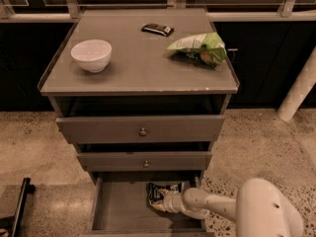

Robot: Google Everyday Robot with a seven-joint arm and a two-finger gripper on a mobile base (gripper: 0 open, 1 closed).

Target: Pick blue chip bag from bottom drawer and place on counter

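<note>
Blue chip bag (pixel 159 190): it lies on the floor of the bottom drawer (pixel 118 210), toward the back right, just below the front of the middle drawer (pixel 145 160).

Gripper (pixel 165 202): it is inside the bottom drawer, against the bag's near edge, with the arm reaching in from the right. It is nearly closed and still closing on the bag.

Hazards, as judged:
- A hold on the crinkled edge alone is likely weak, and the bag could slip free on the lift.
- The bag sits close under the middle drawer. A straight upward pull could catch the bag or wrist on that front, so it should come out toward the front first.
- The arm lies near the drawer's right wall and could scrape it.
- The counter (pixel 143 70) already carries a white bowl (pixel 91 55), a green-and-white chip bag (pixel 200 48) and a black bar wrapper (pixel 157 29). A careless set-down could knock one of these, so the open centre is the safer spot.
</note>
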